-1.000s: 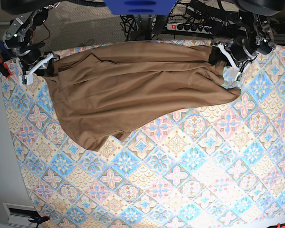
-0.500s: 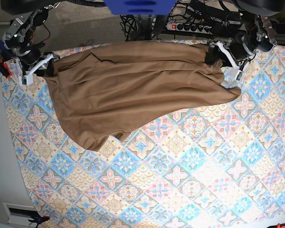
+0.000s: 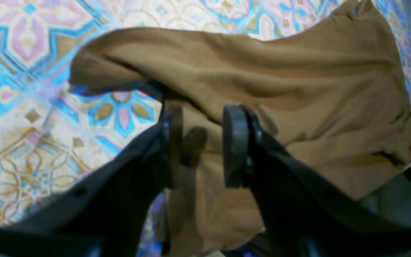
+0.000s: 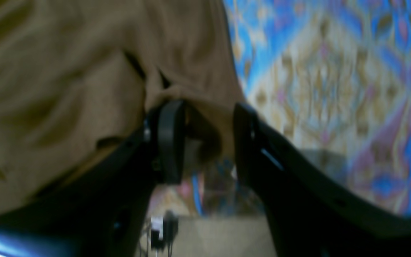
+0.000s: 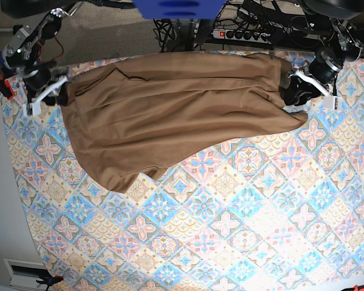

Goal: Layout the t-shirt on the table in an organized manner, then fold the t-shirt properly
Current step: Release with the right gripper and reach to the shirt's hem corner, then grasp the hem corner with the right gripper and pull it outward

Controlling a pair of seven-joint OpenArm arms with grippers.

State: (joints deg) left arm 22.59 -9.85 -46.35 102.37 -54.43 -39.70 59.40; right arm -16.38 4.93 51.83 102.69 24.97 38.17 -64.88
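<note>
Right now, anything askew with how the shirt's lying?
Yes. The t-shirt lies bunched along the far edge of the table, not spread flat. Long creases run across it, one corner droops toward the table's middle, and its right end comes to a crumpled point near the left gripper.

The right wrist view is blurred throughout, so the table [image 4: 334,107] pattern is smeared. The t-shirt [image 4: 66,89] is cut off there by the top and left edges. No cloth is pinched by either gripper.
</note>
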